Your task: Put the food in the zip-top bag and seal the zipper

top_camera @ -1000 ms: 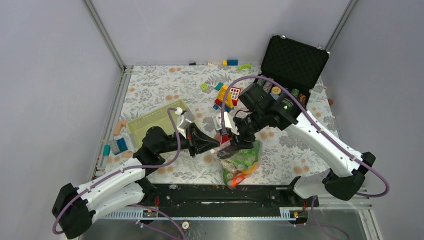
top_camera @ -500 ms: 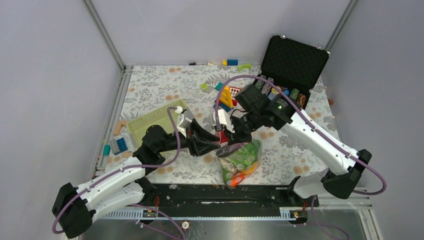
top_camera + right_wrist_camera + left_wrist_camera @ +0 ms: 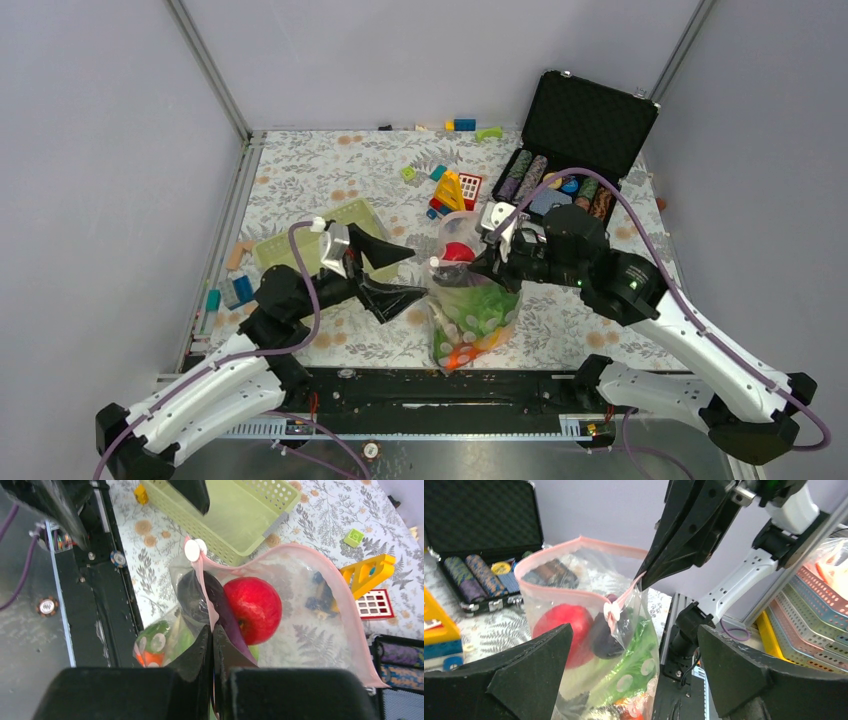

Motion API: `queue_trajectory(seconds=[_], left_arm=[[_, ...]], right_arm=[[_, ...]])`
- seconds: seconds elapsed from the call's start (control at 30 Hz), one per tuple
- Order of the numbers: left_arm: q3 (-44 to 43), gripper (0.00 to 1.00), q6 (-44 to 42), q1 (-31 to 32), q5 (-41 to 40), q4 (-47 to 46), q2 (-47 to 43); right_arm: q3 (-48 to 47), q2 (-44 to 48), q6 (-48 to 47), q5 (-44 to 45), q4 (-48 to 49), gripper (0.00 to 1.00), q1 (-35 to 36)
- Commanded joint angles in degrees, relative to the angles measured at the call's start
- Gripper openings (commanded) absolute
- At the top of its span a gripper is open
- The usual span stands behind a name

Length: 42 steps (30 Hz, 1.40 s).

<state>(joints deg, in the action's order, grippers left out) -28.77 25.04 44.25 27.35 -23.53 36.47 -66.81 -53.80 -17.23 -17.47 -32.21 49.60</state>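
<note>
The clear zip-top bag [image 3: 470,305] hangs upright near the table's front edge with its mouth gaping. Its pink zipper [image 3: 280,555] runs round the mouth, with a white slider tab [image 3: 192,550] at one end. My right gripper [image 3: 479,269] is shut on the zipper strip, pinching it between its fingertips [image 3: 204,639]. Food lies inside: a red round piece [image 3: 252,607], a dark piece [image 3: 604,640], green leafy pieces [image 3: 634,655] and an orange piece [image 3: 462,354] at the bottom. My left gripper [image 3: 402,272] is wide open just left of the bag [image 3: 574,590], touching nothing.
A pale green basket [image 3: 310,243] sits behind the left gripper. An open black case [image 3: 585,120] with poker chip stacks [image 3: 530,175] stands at the back right. Building blocks [image 3: 452,190] lie behind the bag, others along the left edge [image 3: 235,285] and the back [image 3: 465,125].
The left gripper opened, let go of the bag and drew back left. The right gripper shut on the zipper strip and turned; the bag now hangs upright with its mouth open.
</note>
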Motion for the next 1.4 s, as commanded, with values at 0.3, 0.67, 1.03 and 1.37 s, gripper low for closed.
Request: queue_trajectory(seconds=[0.3, 0.67, 1.03, 1.37], left_arm=[[0.17, 0.99, -0.62, 0.28, -2.16, -7.92, 11.06], [0.7, 0.87, 0.88, 0.26, 1.61, -18.15, 16.88], [1.76, 0.17, 1.75, 0.29, 2.58, -22.86, 19.08], [2.26, 0.0, 0.05, 0.27, 5.14, -23.43, 18.31]], right_arm=[[2.62, 1.71, 11.0, -2.93, 13.41, 0.0, 0.32], [3.25, 2.12, 13.67, -4.48, 14.57, 0.0, 0.32], [5.56, 4.36, 16.24, -4.23, 16.35, 0.0, 0.31], [5.05, 5.15, 12.6, 0.24, 11.76, 0.25, 0.28]])
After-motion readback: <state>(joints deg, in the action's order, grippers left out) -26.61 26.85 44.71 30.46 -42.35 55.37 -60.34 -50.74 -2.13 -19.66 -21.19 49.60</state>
